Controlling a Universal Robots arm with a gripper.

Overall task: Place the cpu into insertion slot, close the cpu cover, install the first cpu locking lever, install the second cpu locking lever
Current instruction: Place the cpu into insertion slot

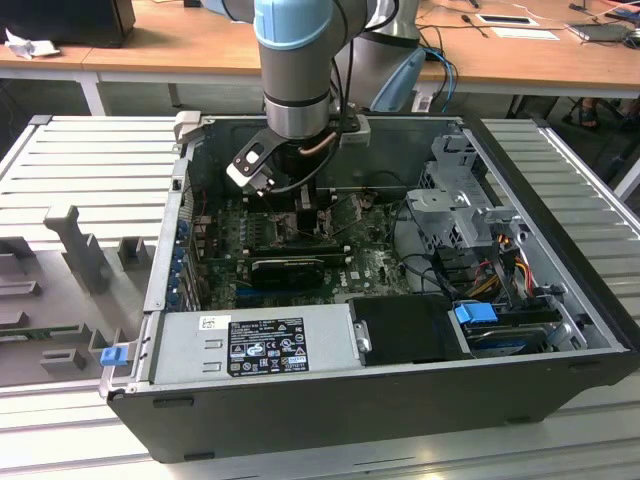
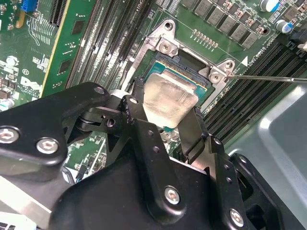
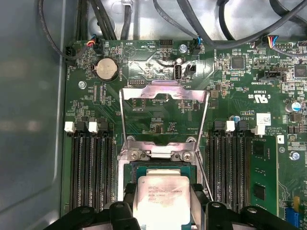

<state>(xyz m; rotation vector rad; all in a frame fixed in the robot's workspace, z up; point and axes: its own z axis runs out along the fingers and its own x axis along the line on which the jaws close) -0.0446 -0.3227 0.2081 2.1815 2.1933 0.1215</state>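
Between the jaws, cpu [image 2: 170,100] gripped over the insertion slot [image 2: 189,72]

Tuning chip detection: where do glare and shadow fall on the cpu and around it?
Second wrist view: the cpu top glares pale, nearly washed out. First wrist view: cpu evenly lit, the raised cover shines. Exterior view: the arm shades the board beneath.

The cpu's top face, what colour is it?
Silvery-grey, with a dull metal sheen. The cpu shows best in the second wrist view.
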